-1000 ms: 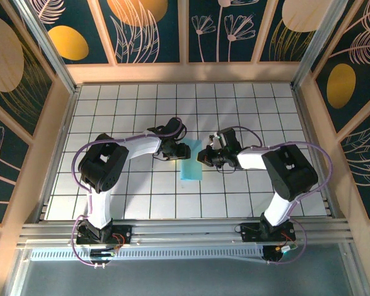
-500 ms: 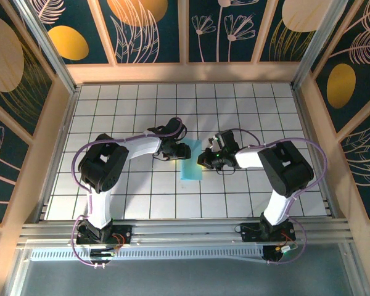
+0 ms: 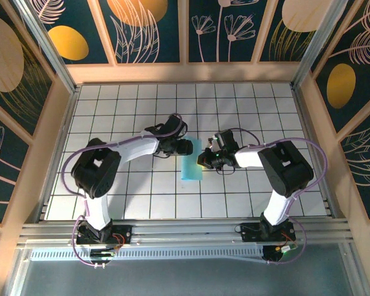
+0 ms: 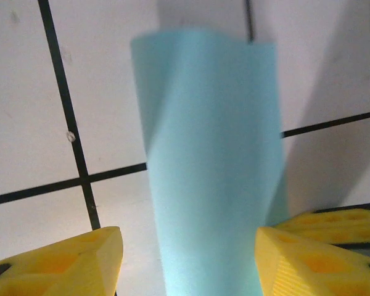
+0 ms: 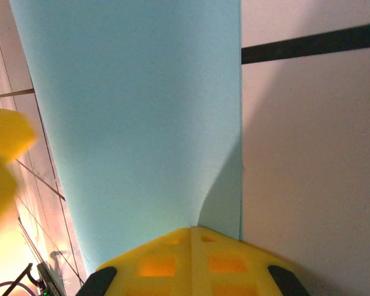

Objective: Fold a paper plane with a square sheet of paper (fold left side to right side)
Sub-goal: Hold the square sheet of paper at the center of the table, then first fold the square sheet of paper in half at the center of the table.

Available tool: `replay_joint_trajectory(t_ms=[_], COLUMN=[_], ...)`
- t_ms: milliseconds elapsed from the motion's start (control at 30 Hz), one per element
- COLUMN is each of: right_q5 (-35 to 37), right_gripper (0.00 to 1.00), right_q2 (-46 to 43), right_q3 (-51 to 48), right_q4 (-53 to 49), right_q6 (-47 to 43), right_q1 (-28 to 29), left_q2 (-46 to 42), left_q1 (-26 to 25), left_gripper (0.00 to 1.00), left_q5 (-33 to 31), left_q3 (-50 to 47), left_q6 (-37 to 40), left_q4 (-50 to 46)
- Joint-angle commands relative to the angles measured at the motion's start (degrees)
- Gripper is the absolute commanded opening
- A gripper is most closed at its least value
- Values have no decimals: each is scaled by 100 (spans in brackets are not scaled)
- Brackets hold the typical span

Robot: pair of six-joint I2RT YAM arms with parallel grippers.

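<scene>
The light-cyan sheet of paper (image 3: pixel 190 166), now a narrow strip, lies flat with the middle tiles of the white gridded table (image 3: pixel 135 191) under it. The left gripper (image 3: pixel 186 147) sits at the strip's far left corner. Its yellow fingers (image 4: pixel 68 262) stand apart astride the paper's end, held above it, clamping nothing. The right gripper (image 3: pixel 203 159) is at the strip's right edge, fingers (image 5: pixel 191 259) pressed together, tip against the paper. Whether it pinches the sheet I cannot tell.
</scene>
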Motion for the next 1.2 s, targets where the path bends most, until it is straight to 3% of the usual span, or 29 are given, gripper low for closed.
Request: replay_joint_trajectory(t_ms=[0, 133, 300, 733, 1167], right_q5=[459, 467, 474, 606, 794], right_gripper=[1, 1, 1, 0, 0], right_q2=[295, 299, 308, 301, 386], right_q3=[-27, -29, -24, 50, 155], right_q4=[-485, -498, -518, -795, -1104], right_q6=[-106, -112, -122, -303, -449], right_q1=[74, 76, 85, 93, 93], left_q2=[-547, -528, -220, 289, 318], left_q1=[9, 7, 8, 37, 367], left_gripper=[48, 24, 11, 4, 3], left_q5=[206, 1068, 1639, 1314, 1482], left_q3=[-222, -477, -770, -1094, -1778], left_q6=[-10, -146, -315, -311, -453], left_q4=[397, 911, 1478, 1785, 2232])
